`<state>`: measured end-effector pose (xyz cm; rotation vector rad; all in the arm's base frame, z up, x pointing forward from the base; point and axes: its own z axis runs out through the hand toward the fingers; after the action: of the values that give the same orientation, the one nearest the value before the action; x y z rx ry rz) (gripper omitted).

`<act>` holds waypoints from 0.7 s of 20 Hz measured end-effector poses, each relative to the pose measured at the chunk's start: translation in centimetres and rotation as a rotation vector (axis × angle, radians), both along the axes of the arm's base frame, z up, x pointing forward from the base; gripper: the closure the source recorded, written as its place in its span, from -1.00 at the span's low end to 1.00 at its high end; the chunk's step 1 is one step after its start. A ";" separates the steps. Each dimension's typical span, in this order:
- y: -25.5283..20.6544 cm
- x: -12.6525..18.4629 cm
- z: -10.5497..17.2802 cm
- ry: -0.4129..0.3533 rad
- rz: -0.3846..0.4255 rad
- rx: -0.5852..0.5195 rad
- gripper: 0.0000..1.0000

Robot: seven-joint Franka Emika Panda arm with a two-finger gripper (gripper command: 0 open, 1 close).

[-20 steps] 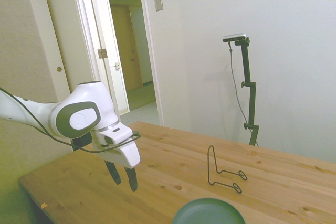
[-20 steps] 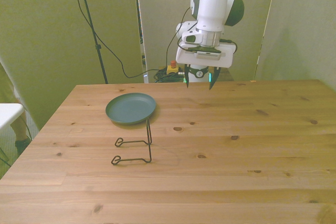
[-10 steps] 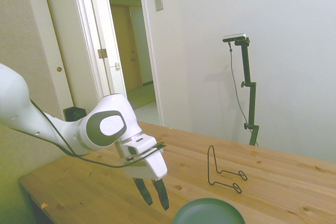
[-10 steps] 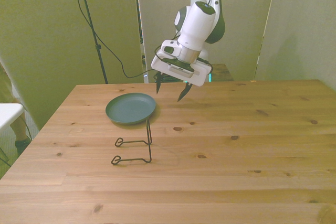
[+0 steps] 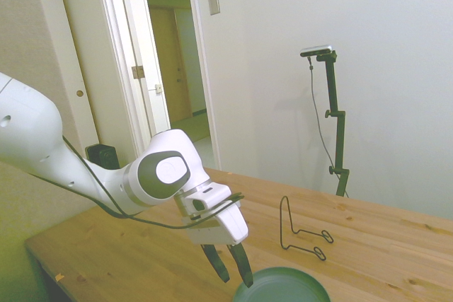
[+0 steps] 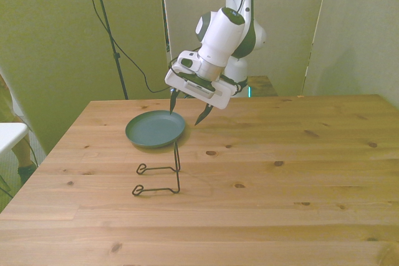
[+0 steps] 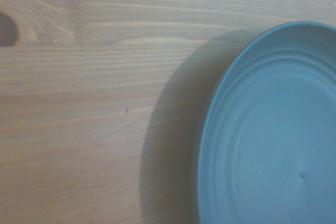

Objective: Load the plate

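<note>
You are looking at the fingers (image 6: pixel 186 109) hanging spread wide apart above the wooden surface (image 6: pixel 280 179), with nothing between them. In the front view the whole tool is tilting, so one dark fingertip (image 6: pixel 172 103) is pointing down just over the rim of the teal-green plate (image 6: pixel 155 128), while the other fingertip is hanging over bare wood just off the plate's edge, toward the front view's right. Neither tip is touching the plate or the wood.

The plate is lying flat on the surface, right way up, directly below and slightly toward the front view's left of the fingers. In the side view you are seeing the same thing: the fingers (image 5: pixel 231 266) are angling down toward the plate (image 5: pixel 283 286), their tips just beside its near rim, with the plate partly cut off by the picture's lower edge.

The wrist view is showing you the plate (image 7: pixel 273 140) from close above, its raised rim and faint concentric rings clear, and the grain of the surface (image 7: pixel 84 103) beside it; a soft shadow is falling on the wood along the rim.

The thin black wire stand (image 6: pixel 159 175) is standing on the surface well apart from the fingers, on the far side of the plate from them, closer to the camera in the front view. In the side view the stand (image 5: pixel 301 229) is sitting upright beyond the plate.
</note>
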<state>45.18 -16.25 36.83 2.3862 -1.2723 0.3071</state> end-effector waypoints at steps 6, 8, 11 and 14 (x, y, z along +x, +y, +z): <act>-0.8 0.8 -0.9 -0.007 -0.010 -0.012 -1.00; -0.9 1.0 -1.3 -0.003 -0.012 -0.016 -1.00; -0.7 1.4 -1.9 0.003 -0.012 -0.016 -1.00; -0.7 1.6 -2.1 0.003 -0.017 -0.020 1.00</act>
<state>46.81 -16.99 34.73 2.3565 -1.2816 0.3094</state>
